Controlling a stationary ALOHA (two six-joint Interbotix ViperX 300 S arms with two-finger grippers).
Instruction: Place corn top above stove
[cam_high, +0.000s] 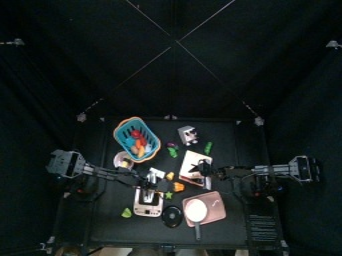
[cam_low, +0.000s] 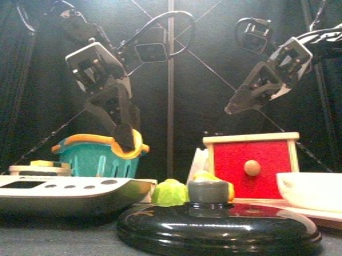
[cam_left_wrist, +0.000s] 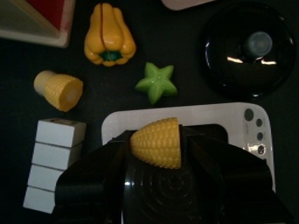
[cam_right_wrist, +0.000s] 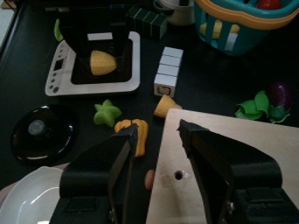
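The corn top (cam_left_wrist: 156, 143), a short yellow cob piece, is held above the white stove (cam_left_wrist: 251, 131) near the table's front left. My left gripper (cam_left_wrist: 158, 168) is closed on it, one jaw on each side of the corn. The right wrist view shows the same: the corn (cam_right_wrist: 103, 61) over the stove (cam_right_wrist: 59, 77) between the left arm's black jaws. In the front view the stove (cam_low: 67, 190) sits low at the left. My right gripper (cam_right_wrist: 152, 149) is open and holds nothing, above the edge of the tan wooden board (cam_right_wrist: 246, 149).
Next to the stove lie a green star (cam_left_wrist: 155, 79), a yellow pepper (cam_left_wrist: 107, 35), a small yellow cup shape (cam_left_wrist: 59, 89), white blocks (cam_left_wrist: 52, 162) and a black lid (cam_left_wrist: 251, 52). A teal basket (cam_right_wrist: 246, 22) stands at the back, a red box (cam_low: 250, 165) mid-table.
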